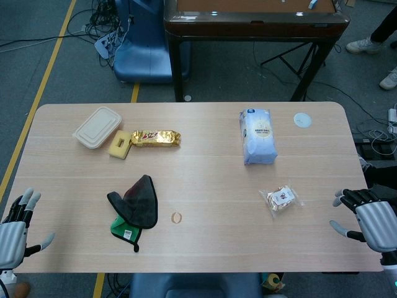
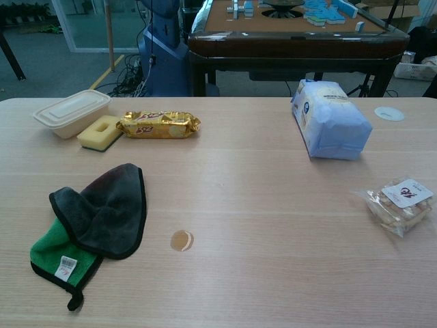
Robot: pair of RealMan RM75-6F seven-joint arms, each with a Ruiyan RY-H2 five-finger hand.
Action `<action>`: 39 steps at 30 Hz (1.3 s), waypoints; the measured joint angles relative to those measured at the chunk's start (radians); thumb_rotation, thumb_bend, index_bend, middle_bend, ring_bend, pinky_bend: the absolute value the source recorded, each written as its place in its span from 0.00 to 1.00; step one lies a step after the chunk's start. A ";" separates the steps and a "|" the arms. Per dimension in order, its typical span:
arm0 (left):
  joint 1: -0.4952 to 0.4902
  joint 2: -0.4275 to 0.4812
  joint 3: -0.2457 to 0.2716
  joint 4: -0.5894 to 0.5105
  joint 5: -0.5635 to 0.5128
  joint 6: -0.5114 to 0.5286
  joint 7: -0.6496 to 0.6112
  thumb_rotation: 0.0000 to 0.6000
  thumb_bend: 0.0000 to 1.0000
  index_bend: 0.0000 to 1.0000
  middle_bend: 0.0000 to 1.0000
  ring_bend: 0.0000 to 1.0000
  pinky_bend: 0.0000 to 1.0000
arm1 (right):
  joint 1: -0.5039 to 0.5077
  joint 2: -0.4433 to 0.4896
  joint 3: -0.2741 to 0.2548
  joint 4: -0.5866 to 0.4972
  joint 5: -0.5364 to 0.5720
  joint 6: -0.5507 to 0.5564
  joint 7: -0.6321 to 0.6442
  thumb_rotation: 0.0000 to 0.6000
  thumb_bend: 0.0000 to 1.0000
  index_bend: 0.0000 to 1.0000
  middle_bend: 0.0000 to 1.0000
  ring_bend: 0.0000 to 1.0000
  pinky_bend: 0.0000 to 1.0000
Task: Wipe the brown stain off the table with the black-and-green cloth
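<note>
Left hand (image 1: 15, 226) sits at the near-left corner of the surface (image 1: 205, 167), fingers spread, holding nothing. Right hand (image 1: 370, 218) sits at the near-right edge, fingers also apart and empty. Both show in the head view only; the chest view catches neither.

Cloth (image 1: 134, 211) lies crumpled on the near-left part of the surface, well apart from the left hand. Black side is folded over on top, green layer pokes out at the near end with a small white tag. Brown stain (image 1: 177, 217) is a small round mark just right of the cloth, close but not touching it.

Farther out: small clear snack bag (image 1: 283, 198) on the near right, between the stain and the right hand. Blue-and-white bag (image 1: 257, 136) lies on the far right, with a small round white disc (image 1: 302, 120) to the right of it near the far edge. Far left: beige lidded food box (image 1: 97, 126), yellow sponge (image 1: 120, 144) touching it, gold-wrapped snack bar (image 1: 156, 138) just right of the sponge.
</note>
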 measured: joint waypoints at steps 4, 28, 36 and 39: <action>-0.002 -0.004 0.000 0.004 -0.001 -0.004 -0.001 1.00 0.17 0.08 0.00 0.04 0.34 | -0.001 0.004 -0.002 -0.007 0.003 -0.005 -0.005 1.00 0.25 0.47 0.37 0.36 0.31; -0.290 0.030 0.024 0.133 0.210 -0.337 -0.216 1.00 0.17 0.10 0.00 0.05 0.31 | -0.016 0.047 0.015 -0.077 -0.005 0.039 -0.076 1.00 0.25 0.47 0.37 0.34 0.31; -0.462 0.000 0.030 0.201 0.271 -0.519 -0.235 1.00 0.17 0.09 0.00 0.04 0.27 | -0.024 0.048 0.014 -0.078 0.005 0.039 -0.080 1.00 0.25 0.47 0.37 0.34 0.31; -0.503 -0.015 0.031 0.217 0.270 -0.581 -0.212 1.00 0.17 0.05 0.00 0.02 0.25 | -0.025 0.046 0.014 -0.075 0.007 0.037 -0.078 1.00 0.25 0.47 0.37 0.34 0.31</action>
